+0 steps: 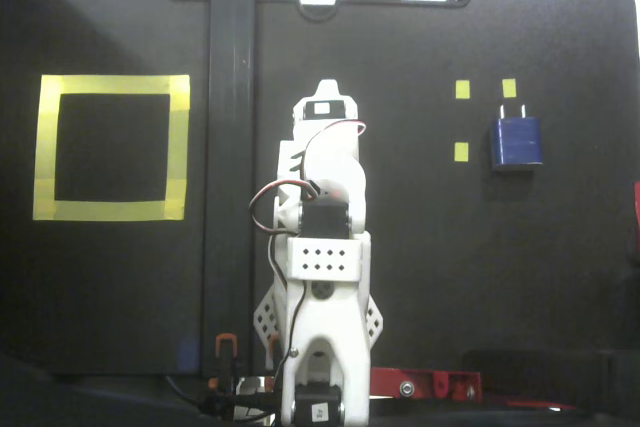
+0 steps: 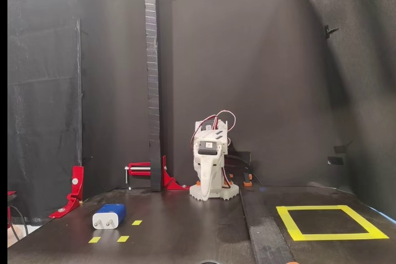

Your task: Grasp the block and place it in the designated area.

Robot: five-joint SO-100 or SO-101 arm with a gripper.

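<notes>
Block (image 1: 516, 140) lies well apart from pincer (image 1: 322, 97) — untouched.

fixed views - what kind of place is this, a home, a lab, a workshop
Probably a hobby or lab robot test bench, not a home: a black table backed by dark cloth, red clamps at its edge, a yellow tape square marked on it, and a small white arm bolted down near a blue block.
</notes>
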